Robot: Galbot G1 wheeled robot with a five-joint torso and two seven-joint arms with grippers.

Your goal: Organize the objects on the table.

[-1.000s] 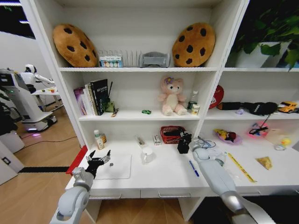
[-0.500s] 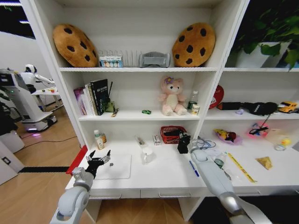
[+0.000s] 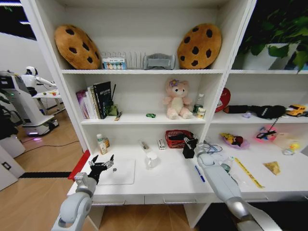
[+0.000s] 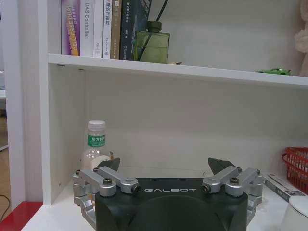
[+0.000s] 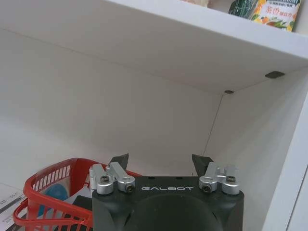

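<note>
On the white table (image 3: 168, 182) lies a thin white board (image 3: 118, 173) at the front left. My left gripper (image 3: 101, 163) hovers open over its left edge, nothing between the fingers. A clear green-labelled bottle (image 3: 101, 143) stands behind it against the shelf wall; the left wrist view shows the bottle (image 4: 96, 146) just beyond the left gripper (image 4: 164, 166). My right gripper (image 3: 189, 145) is open beside the red basket (image 3: 176, 138), which lies close in front of the right gripper (image 5: 161, 162). A blue pen (image 3: 199, 173) lies by my right forearm. A tiny green object (image 3: 151, 115) sits on the shelf above.
A clear cup (image 3: 152, 159) and a small box (image 3: 161, 144) stand mid-table. A yellow ruler (image 3: 248, 172) lies at the right. The shelf board hangs low over the table's back. Books (image 3: 95, 99) and a pink bear (image 3: 176, 99) occupy the middle shelf.
My right arm has shifted very slightly beside the red basket. The left arm and the objects stay as they were.
</note>
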